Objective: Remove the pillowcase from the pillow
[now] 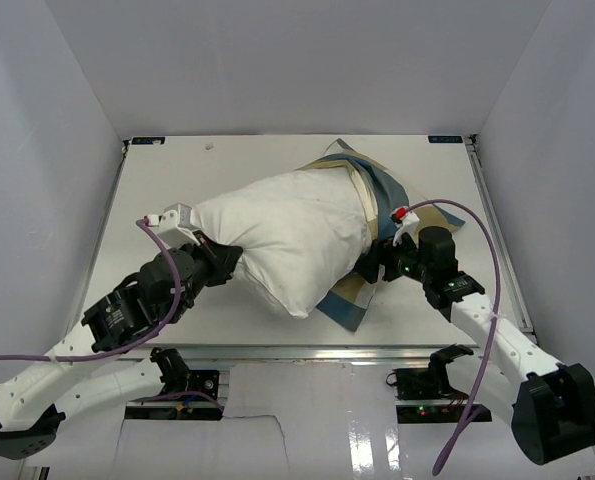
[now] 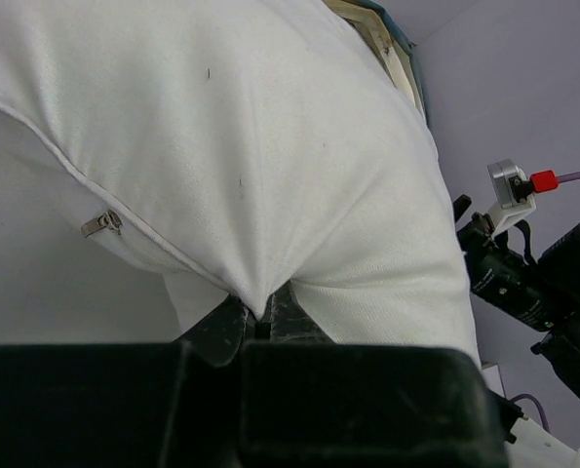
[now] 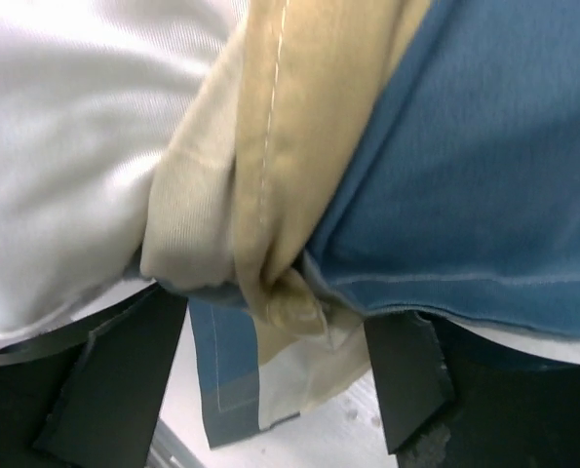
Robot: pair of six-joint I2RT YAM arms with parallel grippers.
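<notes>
White counter (image 1: pixel 177 190), pale grey walls (image 1: pixel 277 60).
The left end effector (image 1: pixel 230 260) clamps the pillow (image 1: pixel 287 235); right end effector (image 1: pixel 377 263) grip unclear amid bunched pillowcase (image 3: pixel 270 195).

The pillow (image 1: pixel 287 235) lay across the middle of the table (image 1: pixel 167 180), its far right end inside the pillowcase (image 1: pixel 375 185). The left gripper (image 1: pixel 233 260) met its left corner, and the right gripper (image 1: pixel 375 263) met the pillowcase's near edge.

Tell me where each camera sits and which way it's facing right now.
Top: above and behind the robot, looking down at the table; left arm and right arm show.
Left wrist: on the left arm, looking along the left pincer at the pillow; the right arm shows beyond.
Right wrist: on the right arm, looking along the right pincer at the pillowcase.
Both wrist views share the pillow and pillowcase.
</notes>
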